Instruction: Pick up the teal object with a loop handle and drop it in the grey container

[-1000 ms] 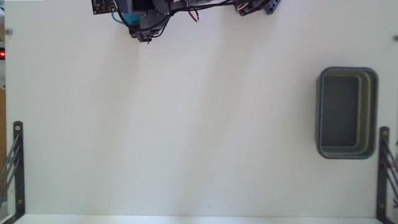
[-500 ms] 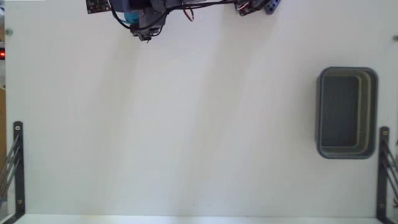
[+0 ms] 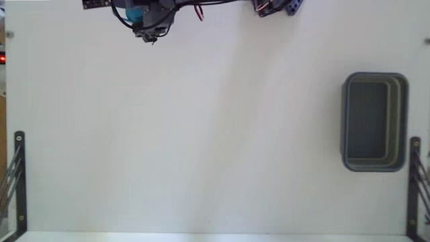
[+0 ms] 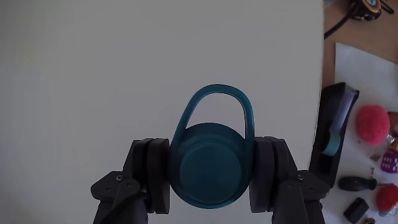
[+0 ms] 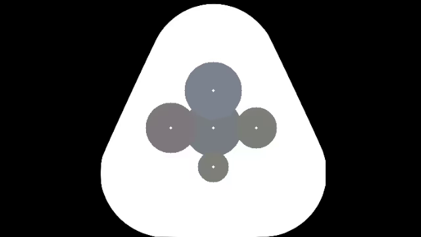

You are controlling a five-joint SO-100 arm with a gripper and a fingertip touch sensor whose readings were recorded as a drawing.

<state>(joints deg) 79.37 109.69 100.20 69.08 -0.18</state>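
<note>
Currently, fixed view: arm (image 3: 144, 17) at the upper left edge of the frame, mostly cut off by the top border, with a speck of teal among its dark parts and wires. White table (image 3: 201, 134) fills the frame. Grey tub (image 3: 374, 122) at the right edge, mid-height, upright, open side up, well apart from the arm. Black brackets at lower left (image 3: 18, 178) and lower right (image 3: 413, 185).

Wrist view: gripper (image 4: 211, 174) at lower centre, its two black fingers clenched on the teal cup (image 4: 210, 174), one finger at each side of the round body. Loop handle points toward the top of the frame. Cup held above the bare white table (image 4: 124, 74). Right edge: black stand (image 4: 333, 130), red ball (image 4: 372, 123), small clutter off the table.
</note>
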